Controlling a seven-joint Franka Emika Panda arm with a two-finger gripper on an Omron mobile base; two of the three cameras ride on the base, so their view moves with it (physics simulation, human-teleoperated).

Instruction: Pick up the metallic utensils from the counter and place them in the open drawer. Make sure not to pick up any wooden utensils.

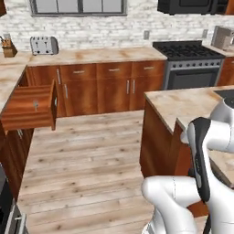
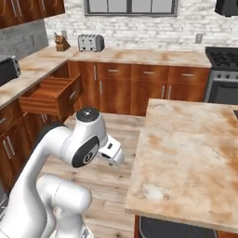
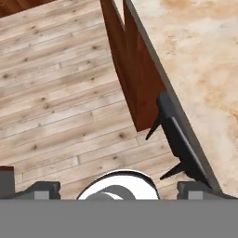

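Note:
The counter (image 2: 186,148) is a beige stained island slab at the right, also seen as the counter (image 1: 183,103) and, from above, as the counter (image 3: 204,56). The open drawer (image 1: 32,107) juts from the left cabinets, a reddish-brown box that is the same open drawer (image 2: 53,95). My gripper (image 3: 118,190) is open, its dark fingertips (image 3: 44,189) set wide apart with nothing between them. It hangs over the wooden floor, just left of the island's edge. The metallic utensils and the wooden utensils are out of view.
The island's red-brown side (image 3: 135,79) and a black stool stand below its edge. A stove (image 1: 189,64) stands at the back right. A toaster (image 2: 90,42) and a knife block (image 2: 60,42) sit on the wall countertop. Plank floor (image 1: 87,155) lies between island and drawer.

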